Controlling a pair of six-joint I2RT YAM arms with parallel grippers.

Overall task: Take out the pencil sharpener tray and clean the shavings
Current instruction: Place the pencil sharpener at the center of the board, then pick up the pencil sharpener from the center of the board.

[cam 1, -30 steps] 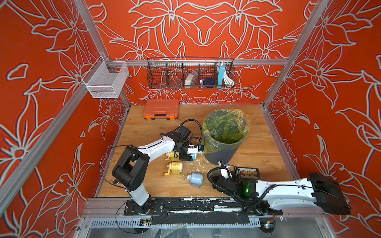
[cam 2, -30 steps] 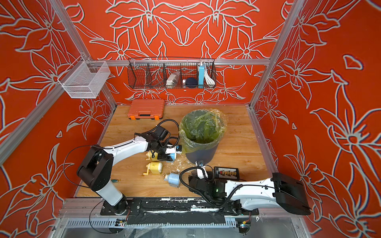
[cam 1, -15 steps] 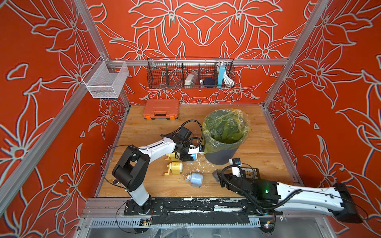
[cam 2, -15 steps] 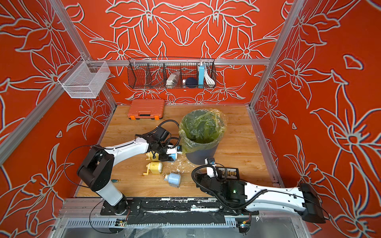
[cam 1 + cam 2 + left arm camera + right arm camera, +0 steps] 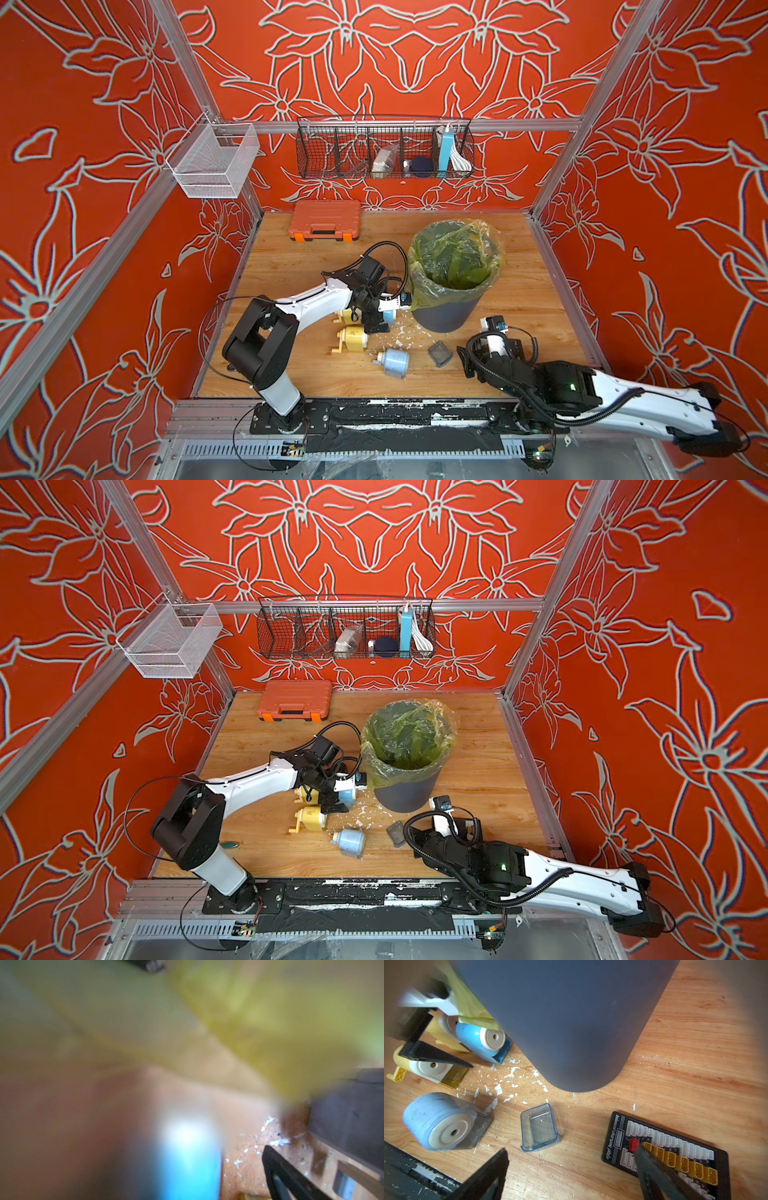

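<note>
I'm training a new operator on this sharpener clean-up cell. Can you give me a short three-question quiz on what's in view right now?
1. Open or shut: how do the jaws of the right gripper stand?
2. True or false: the clear tray lies on the wooden table, with no gripper touching it.
3. Where do most of the shavings lie? A) inside the clear tray B) on the wooden table beside the grey bin C) pinched in the right gripper

Key: 1 open; 2 true; 3 B.
</note>
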